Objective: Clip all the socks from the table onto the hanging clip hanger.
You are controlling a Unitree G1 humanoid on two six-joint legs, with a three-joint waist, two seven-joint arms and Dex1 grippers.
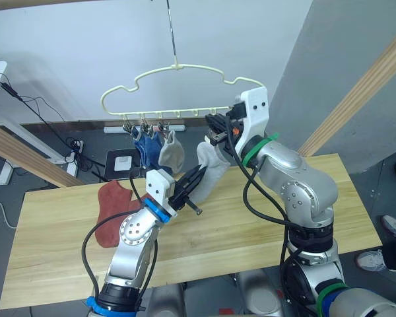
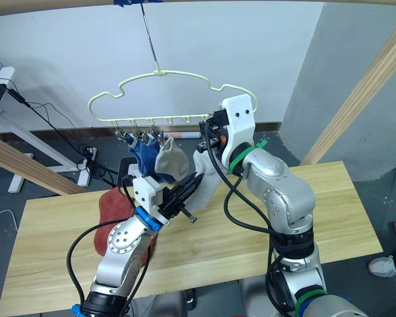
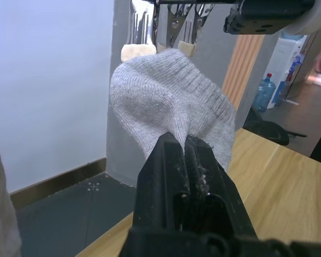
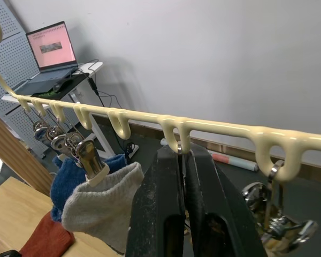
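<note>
a grey sock (image 1: 211, 168) was pinched in the closed left gripper (image 1: 199, 177), just below the hanger (image 1: 178, 82). the closed right gripper (image 1: 214, 129) squeezed a clip (image 4: 179, 149); next, the sock's cuff likely needed feeding into it.

We see a ribbed knit grey sock (image 3: 171, 101), shiny metal clips (image 4: 85, 155), a smooth cream hanger (image 1: 178, 69), a grained wooden bench (image 1: 251, 224)
</note>
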